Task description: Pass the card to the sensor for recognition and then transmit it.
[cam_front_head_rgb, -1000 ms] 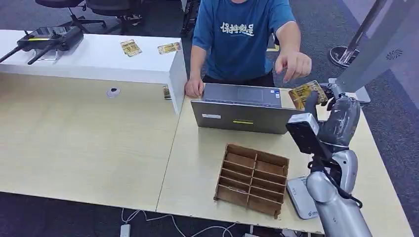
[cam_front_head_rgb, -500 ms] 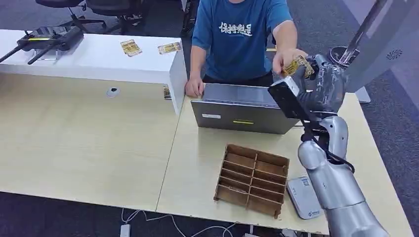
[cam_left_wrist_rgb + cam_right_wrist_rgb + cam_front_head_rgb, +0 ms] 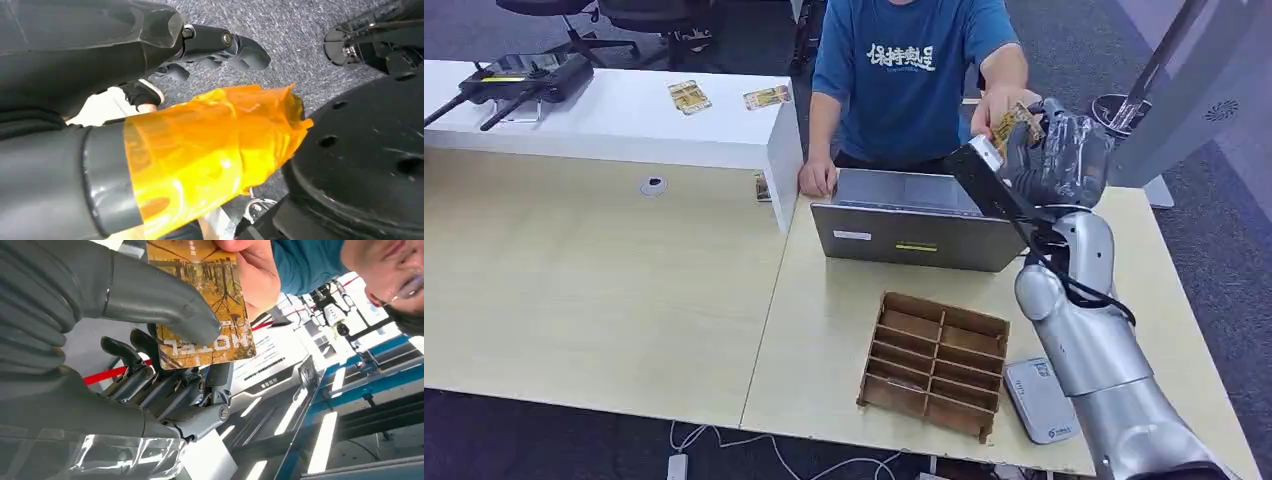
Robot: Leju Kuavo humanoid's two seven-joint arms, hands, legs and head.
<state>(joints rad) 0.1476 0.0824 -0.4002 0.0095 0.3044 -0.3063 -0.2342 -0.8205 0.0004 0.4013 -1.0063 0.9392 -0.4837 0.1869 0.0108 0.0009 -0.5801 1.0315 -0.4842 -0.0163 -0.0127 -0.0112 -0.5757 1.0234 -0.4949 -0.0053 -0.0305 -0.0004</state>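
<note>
— What has moved?
— The right hand [image 3: 1064, 150] has carried the card [image 3: 1012, 122] leftward to the person's hand [image 3: 996, 108].
— Held?
— Thumb pinches it (the wrist view shows this; overhead it's half hidden). Left hand [image 3: 220, 47]: empty.

The person's blue T-shirt [image 3: 904, 70] carries a line of white Chinese characters across the chest; in the head view they read roughly as 保持热爱, though the last characters are stylised and hard to make out. In the right wrist view, the card [image 3: 205, 300] pinched by the right robot hand [image 3: 125, 340] bears pale capital letters that appear upside down in that picture and read "HOTEL", with a smaller line of print beside them and another near its far end, both too small to read. The white card reader [image 3: 1039, 400] on the tabletop [image 3: 824, 330] shows a small blue logo, illegible. The laptop [image 3: 914, 235] carries small stickers, unreadable.
</note>
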